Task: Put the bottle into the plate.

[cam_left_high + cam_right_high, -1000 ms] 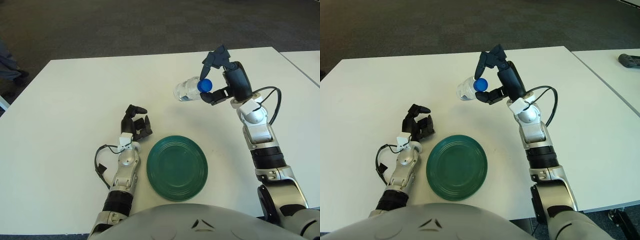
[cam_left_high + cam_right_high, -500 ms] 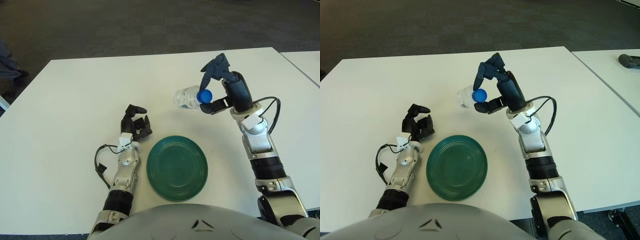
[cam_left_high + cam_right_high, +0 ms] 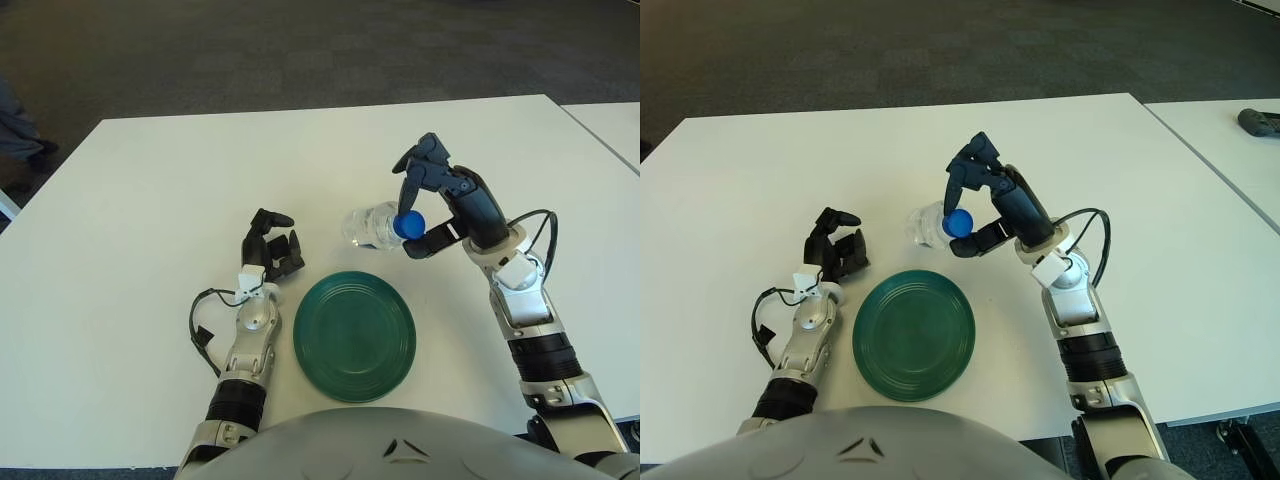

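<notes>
Fingers [image 3: 412, 175] of the right hand [image 3: 440, 200] curl around the neck end of the bottle [image 3: 378, 224], one above the blue cap [image 3: 407, 226] and one below it, so the hand is pinching the bottle just behind its cap. It is a clear plastic bottle, held on its side with the cap toward the robot's right and the base pointing left; it shows above the far rim of the plate [image 3: 354, 335], apart from it, and it is clear of the table [image 3: 150, 200]. The green plate lies flat on the white table close to the robot's body, with nothing on it. Between bottle and plate is only bare table surface. The left hand [image 3: 270, 250] shows just beside the plate's left edge, its fingers loosely curled and holding nothing. A black cable [image 3: 203, 330] loops out beside the left forearm. A second white table [image 3: 1230, 130] stands to the right with a dark object [image 3: 1258, 120] on its far corner. Dark carpet [image 3: 300, 50] lies beyond.
</notes>
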Robot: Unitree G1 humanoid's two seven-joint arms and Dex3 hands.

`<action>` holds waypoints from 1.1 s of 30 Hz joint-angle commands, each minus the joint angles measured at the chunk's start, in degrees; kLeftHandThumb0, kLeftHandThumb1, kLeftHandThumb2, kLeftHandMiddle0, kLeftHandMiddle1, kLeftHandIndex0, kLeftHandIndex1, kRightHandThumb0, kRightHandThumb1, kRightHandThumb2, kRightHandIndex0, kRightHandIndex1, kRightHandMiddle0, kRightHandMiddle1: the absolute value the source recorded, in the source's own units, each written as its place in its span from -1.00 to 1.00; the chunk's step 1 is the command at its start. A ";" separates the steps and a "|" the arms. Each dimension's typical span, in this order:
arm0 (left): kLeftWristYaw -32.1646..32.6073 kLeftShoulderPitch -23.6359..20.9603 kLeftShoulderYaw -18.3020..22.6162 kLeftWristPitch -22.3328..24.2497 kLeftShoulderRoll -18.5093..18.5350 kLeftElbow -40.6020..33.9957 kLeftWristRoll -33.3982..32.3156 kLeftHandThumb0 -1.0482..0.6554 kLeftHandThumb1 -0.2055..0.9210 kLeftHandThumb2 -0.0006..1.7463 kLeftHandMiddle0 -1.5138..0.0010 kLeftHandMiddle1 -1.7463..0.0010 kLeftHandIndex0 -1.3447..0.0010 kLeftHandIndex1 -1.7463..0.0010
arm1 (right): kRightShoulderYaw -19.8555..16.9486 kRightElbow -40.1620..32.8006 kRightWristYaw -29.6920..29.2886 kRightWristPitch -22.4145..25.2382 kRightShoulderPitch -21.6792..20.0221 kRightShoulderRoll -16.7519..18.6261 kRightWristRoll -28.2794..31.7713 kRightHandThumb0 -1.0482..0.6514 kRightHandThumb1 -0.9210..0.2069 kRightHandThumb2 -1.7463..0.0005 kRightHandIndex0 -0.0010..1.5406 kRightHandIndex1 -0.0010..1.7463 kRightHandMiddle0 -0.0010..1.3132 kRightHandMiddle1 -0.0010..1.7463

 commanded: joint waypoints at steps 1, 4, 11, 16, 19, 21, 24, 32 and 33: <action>-0.04 0.46 0.39 0.71 -2.47 0.51 -0.61 -0.31 0.07 0.39 -0.68 -1.00 0.17 -1.00 | -0.75 -0.95 -0.78 -2.62 0.09 1.13 1.55 -0.08 0.10 -0.62 0.69 1.00 0.65 1.00; -0.03 0.37 0.47 0.84 -2.42 0.55 -0.62 -0.31 0.06 0.40 -0.68 -1.00 0.17 -1.00 | -1.06 -0.71 -1.70 -3.75 0.59 2.23 0.68 -0.13 0.04 -0.58 0.72 1.00 0.68 1.00; 0.18 0.11 0.62 0.97 -2.36 0.76 -0.30 -0.31 0.06 0.40 -0.69 -1.00 0.17 -1.00 | -3.98 -0.65 -7.01 -9.71 5.12 7.15 -5.81 -0.25 -0.22 -0.40 0.73 1.00 0.65 1.00; 0.02 0.07 0.68 0.73 -2.42 0.86 -0.35 -0.31 0.06 0.40 -0.69 -1.00 0.17 -1.00 | -4.38 -0.26 -8.28 -11.49 5.62 8.25 -6.03 -0.29 -0.44 -0.26 0.68 1.00 0.56 1.00; -0.26 0.10 0.71 0.83 -2.46 0.78 -0.64 -0.31 0.06 0.40 -0.68 -1.00 0.17 -1.00 | -4.35 -0.13 -8.43 -11.80 5.66 8.28 -6.03 -0.30 -0.49 -0.23 0.67 1.00 0.53 1.00; -0.29 0.10 0.74 0.85 -2.49 0.77 -0.71 -0.31 0.05 0.40 -0.68 -1.00 0.17 -1.00 | -4.36 -0.06 -8.51 -11.89 5.65 8.27 -6.08 -0.30 -0.50 -0.22 0.66 1.00 0.53 1.00; -0.20 0.09 0.76 0.94 -2.49 0.78 -0.66 -0.31 0.05 0.41 -0.67 -1.00 0.16 -1.00 | -4.32 0.00 -8.68 -11.98 5.63 8.22 -6.15 -0.30 -0.52 -0.21 0.66 1.00 0.52 1.00; -0.16 0.12 0.68 1.01 -2.49 0.75 -0.53 -0.31 0.05 0.41 -0.68 -1.00 0.16 -1.00 | -4.31 -0.15 -8.71 -11.94 5.70 8.17 -6.13 -0.30 -0.53 -0.20 0.66 1.00 0.51 1.00; -0.17 0.11 0.68 1.02 -2.49 0.77 -0.53 -0.31 0.05 0.41 -0.68 -1.00 0.16 -1.00 | -4.32 -0.15 -8.71 -11.95 5.70 8.17 -6.13 -0.30 -0.53 -0.19 0.66 1.00 0.51 1.00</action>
